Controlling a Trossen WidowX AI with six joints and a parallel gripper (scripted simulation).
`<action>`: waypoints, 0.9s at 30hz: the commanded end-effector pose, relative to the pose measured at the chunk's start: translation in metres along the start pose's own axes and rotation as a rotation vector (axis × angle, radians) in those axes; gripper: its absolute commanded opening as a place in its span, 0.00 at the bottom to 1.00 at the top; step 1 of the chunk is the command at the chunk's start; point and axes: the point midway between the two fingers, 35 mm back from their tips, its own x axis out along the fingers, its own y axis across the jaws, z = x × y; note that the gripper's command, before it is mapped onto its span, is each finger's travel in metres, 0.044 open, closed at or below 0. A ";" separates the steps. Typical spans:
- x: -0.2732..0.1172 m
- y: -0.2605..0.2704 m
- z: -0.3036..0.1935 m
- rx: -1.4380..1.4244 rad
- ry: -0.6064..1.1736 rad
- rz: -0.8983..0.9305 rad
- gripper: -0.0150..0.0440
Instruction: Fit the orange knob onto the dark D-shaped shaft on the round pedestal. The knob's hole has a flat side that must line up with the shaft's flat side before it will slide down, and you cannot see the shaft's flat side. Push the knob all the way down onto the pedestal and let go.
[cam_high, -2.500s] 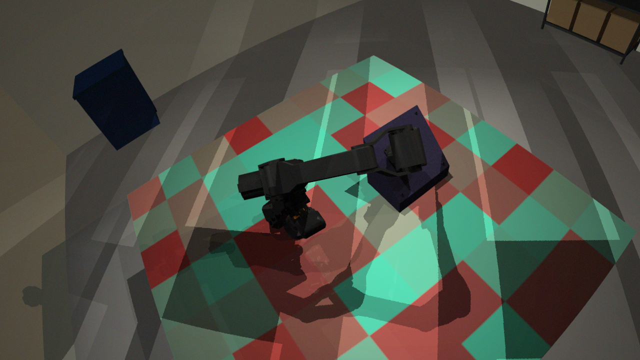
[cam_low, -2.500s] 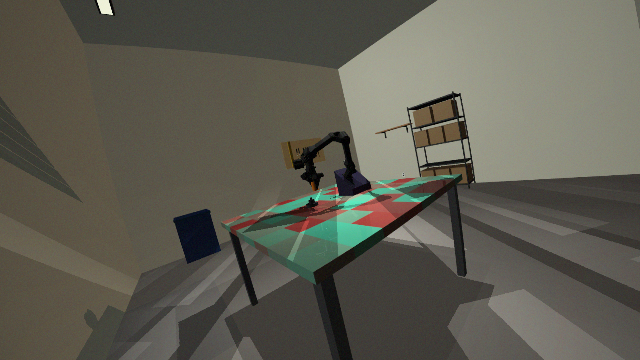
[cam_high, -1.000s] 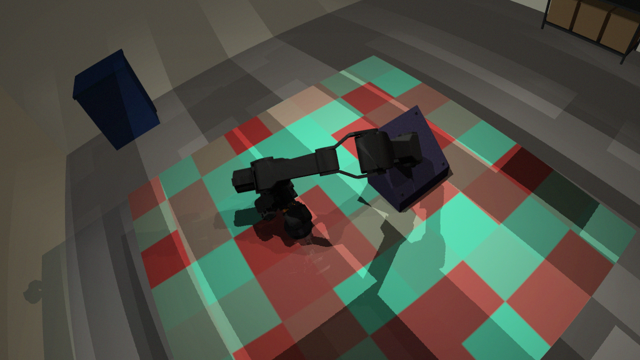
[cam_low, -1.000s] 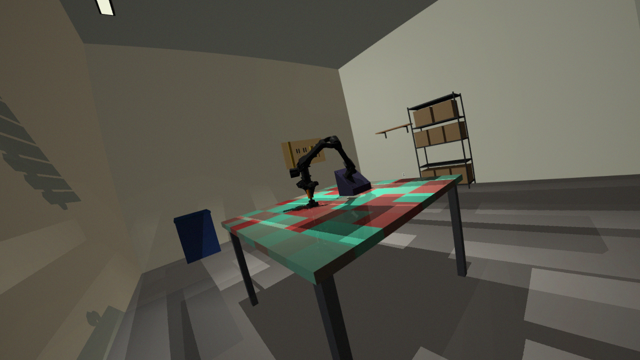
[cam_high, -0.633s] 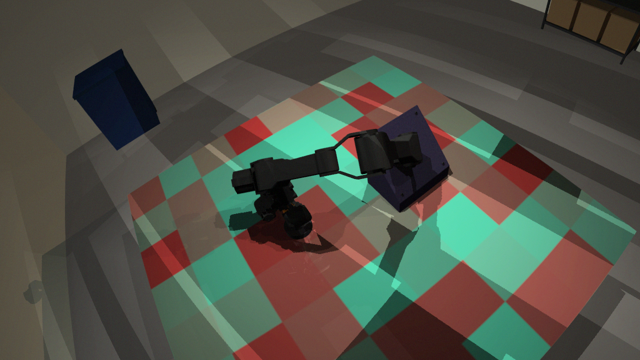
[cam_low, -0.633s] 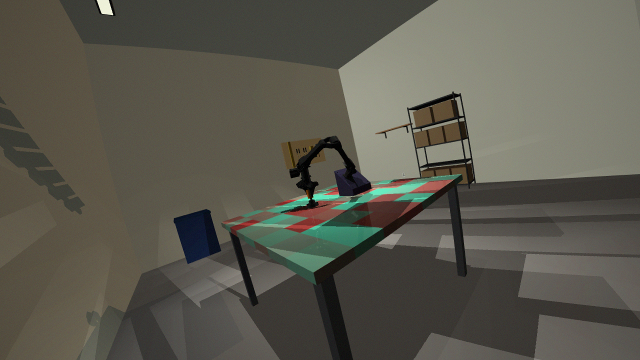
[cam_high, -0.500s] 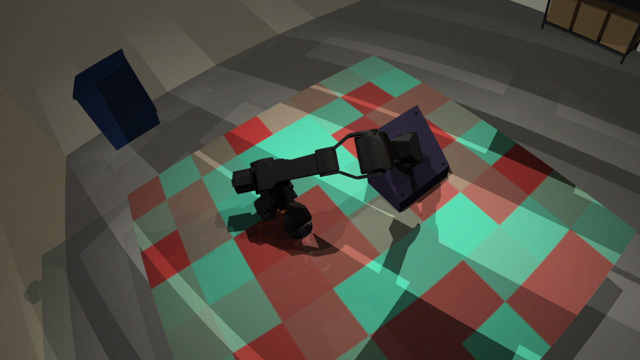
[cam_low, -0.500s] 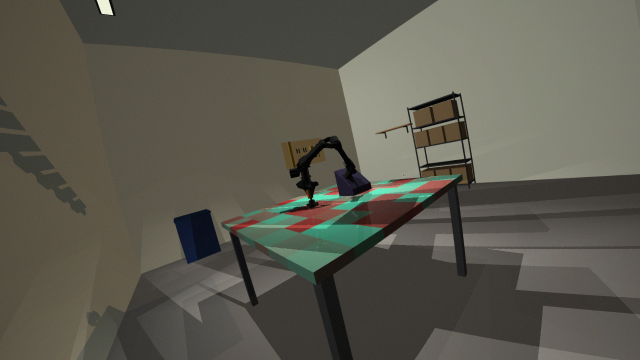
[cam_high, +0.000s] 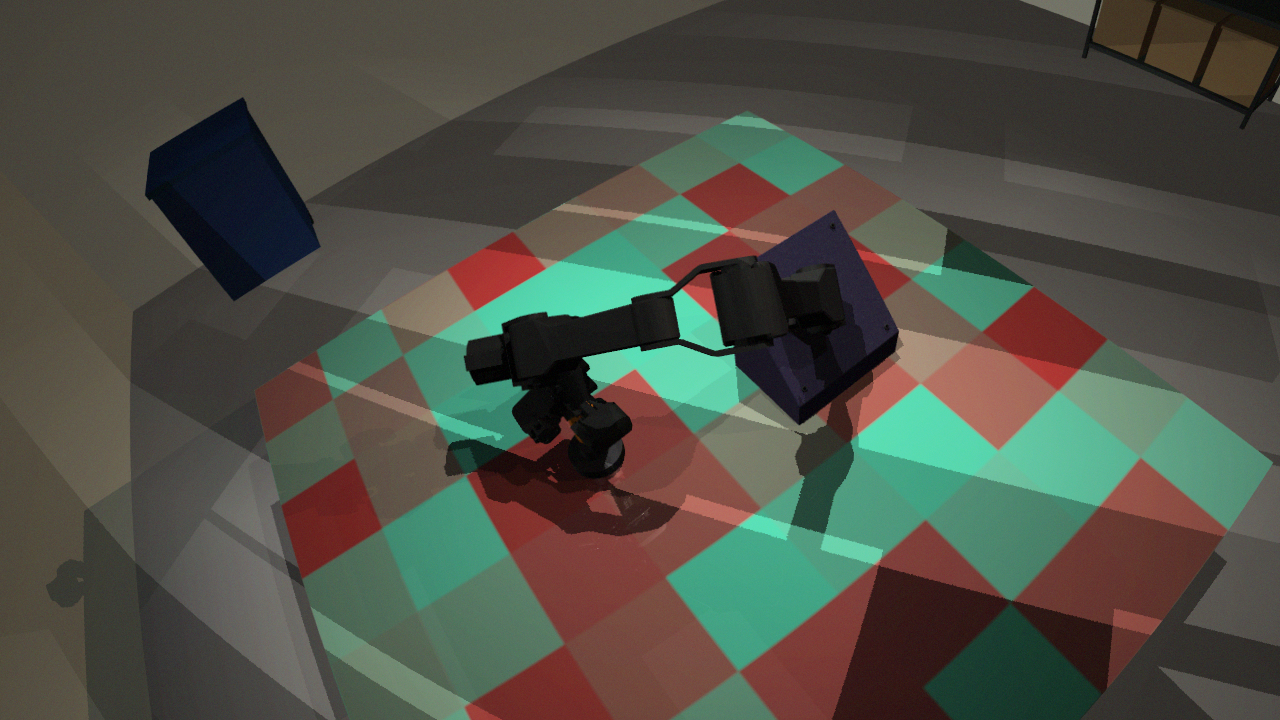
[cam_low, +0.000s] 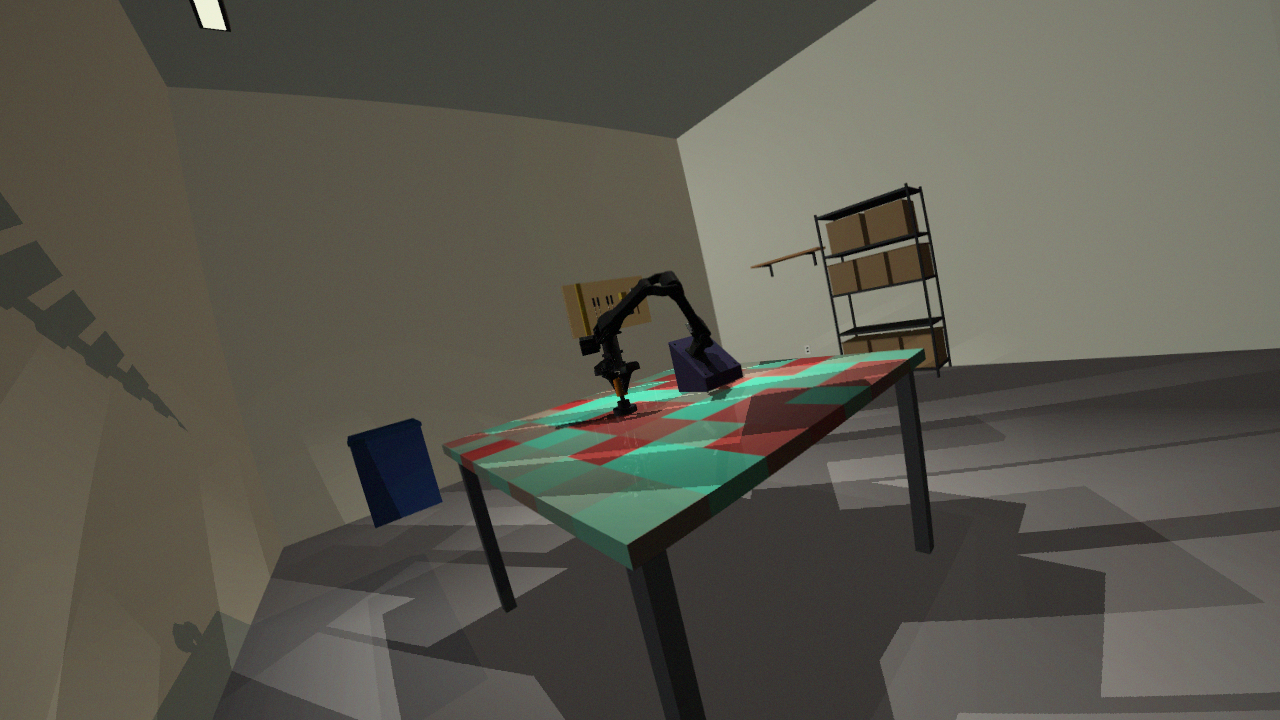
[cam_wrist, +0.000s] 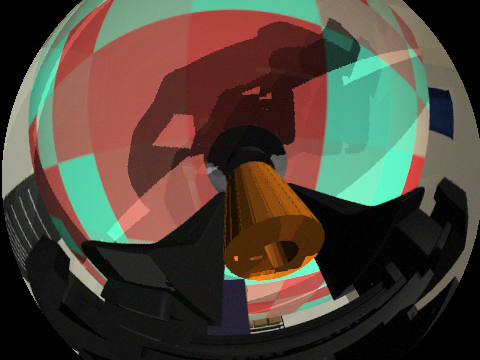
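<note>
The orange knob (cam_wrist: 260, 195) (cam_low: 620, 387) is upright between the fingers of my gripper (cam_wrist: 255, 193) (cam_low: 619, 379), which is shut on it. The knob's upper end, with a hole in it, faces the wrist camera. The round dark pedestal (cam_wrist: 245, 136) (cam_low: 625, 408) (cam_high: 597, 462) stands on the table just below the knob. A short dark part of the shaft (cam_wrist: 252, 154) shows between the pedestal and the knob's lower end. The knob is not down on the pedestal. Whether its lower end touches the shaft's tip is not clear. The shaft's flat side is hidden. In the top view the arm mostly hides the knob.
A purple sloped block (cam_high: 819, 358) (cam_low: 698, 371) stands under the arm's base on the checkered table (cam_high: 742, 617) (cam_low: 689, 488). A blue bin (cam_high: 241, 205) (cam_low: 398, 474) stands beyond the table. A shelf rack with boxes (cam_low: 886, 268) stands by the wall.
</note>
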 end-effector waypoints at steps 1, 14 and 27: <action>-0.003 -0.001 0.001 -0.060 -0.008 -0.002 0.25; 0.003 -0.001 0.001 -0.060 -0.008 -0.001 0.25; -0.002 0.001 0.003 -0.086 -0.008 -0.002 0.25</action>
